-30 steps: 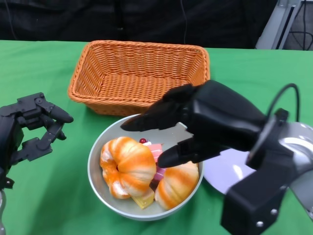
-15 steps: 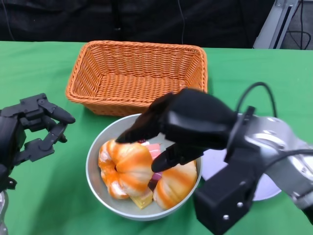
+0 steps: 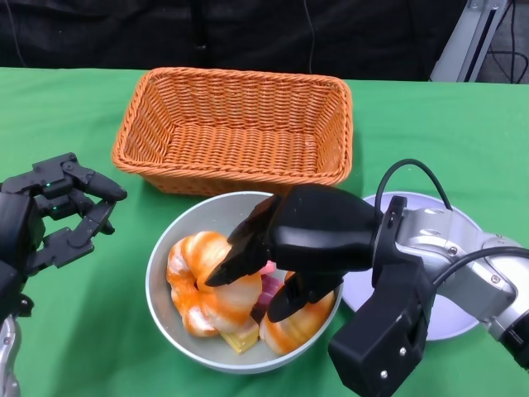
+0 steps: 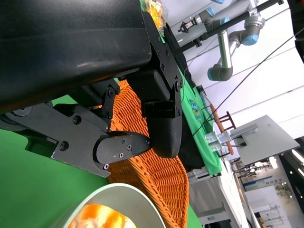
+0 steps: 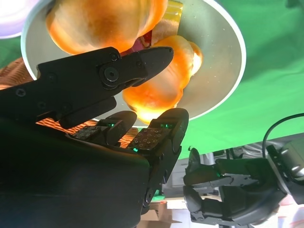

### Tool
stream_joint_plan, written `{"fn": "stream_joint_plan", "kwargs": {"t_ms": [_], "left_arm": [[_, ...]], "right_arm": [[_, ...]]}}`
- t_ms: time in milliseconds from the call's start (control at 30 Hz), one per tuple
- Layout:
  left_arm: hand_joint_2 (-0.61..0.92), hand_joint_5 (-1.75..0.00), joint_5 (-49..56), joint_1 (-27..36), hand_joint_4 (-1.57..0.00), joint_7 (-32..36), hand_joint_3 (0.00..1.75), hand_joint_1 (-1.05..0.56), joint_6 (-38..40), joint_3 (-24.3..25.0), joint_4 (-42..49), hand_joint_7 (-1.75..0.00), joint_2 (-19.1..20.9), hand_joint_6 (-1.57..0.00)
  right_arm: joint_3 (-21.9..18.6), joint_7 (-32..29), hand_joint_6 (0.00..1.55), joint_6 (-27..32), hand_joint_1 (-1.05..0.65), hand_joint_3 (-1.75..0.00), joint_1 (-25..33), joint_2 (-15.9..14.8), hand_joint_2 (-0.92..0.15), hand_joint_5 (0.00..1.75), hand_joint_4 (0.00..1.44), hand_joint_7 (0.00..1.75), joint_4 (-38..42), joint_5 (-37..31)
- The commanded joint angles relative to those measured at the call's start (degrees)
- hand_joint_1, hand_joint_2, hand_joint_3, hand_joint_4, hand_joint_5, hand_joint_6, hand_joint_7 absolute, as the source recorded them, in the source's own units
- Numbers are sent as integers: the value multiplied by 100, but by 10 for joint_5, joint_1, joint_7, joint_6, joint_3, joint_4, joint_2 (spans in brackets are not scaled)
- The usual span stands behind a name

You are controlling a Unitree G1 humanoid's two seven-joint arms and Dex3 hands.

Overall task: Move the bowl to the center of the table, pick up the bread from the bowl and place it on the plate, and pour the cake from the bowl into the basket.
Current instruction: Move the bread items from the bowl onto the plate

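A grey bowl (image 3: 176, 240) stands in front of the wicker basket (image 3: 240, 128) and holds two orange breads and cake pieces. My right hand (image 3: 293, 248) reaches down into it. Its long fingers lie over the left bread (image 3: 194, 281) and another finger touches the right bread (image 3: 307, 318). A pink cake piece (image 3: 269, 287) shows between the breads. In the right wrist view the fingers stand apart on either side of a bread (image 5: 159, 88) inside the bowl (image 5: 216, 42). My left hand (image 3: 50, 219) hovers left of the bowl with closed fingers (image 4: 161, 128), holding nothing.
A pale plate (image 3: 450, 310) lies right of the bowl, partly under my right forearm. A yellow cake piece (image 3: 240, 337) sits at the bowl's near side. The basket's near wall is close behind the bowl. Green cloth covers the table.
My right hand has dropped from above the bowl down onto the breads, and its forearm has come further in over the plate. The left hand has barely moved.
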Motion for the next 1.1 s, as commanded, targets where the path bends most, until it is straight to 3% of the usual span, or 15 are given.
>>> {"fn": "stream_joint_plan", "kwargs": {"t_ms": [33,233,500,700,1100], "left_arm": [[76,-147,-6,5,-84,2,60,-17,10,7,-9,-97,1,-89],[74,-149,-10,6,-83,-1,66,-16,15,8,-12,-98,-1,-89],[75,-149,-3,9,-79,14,63,-22,11,14,-16,-99,0,-86],[78,-149,-34,1,-80,7,62,-17,54,29,-31,-101,1,-87],[66,-147,-50,3,-83,-9,83,-13,123,36,-66,-104,9,-88]], "right_arm": [[11,-26,65,-28,-65,-2,-23,-3,-92,0,52,0,22,-22],[16,-47,65,-49,-65,-1,-32,0,-92,0,51,0,44,-39],[35,-152,62,-67,-62,0,-52,28,-90,1,54,0,99,-92],[44,-179,63,-72,-62,0,-63,34,-88,2,56,1,126,-105],[86,-193,66,-115,-68,0,-110,29,-90,2,59,1,221,-127]]}}
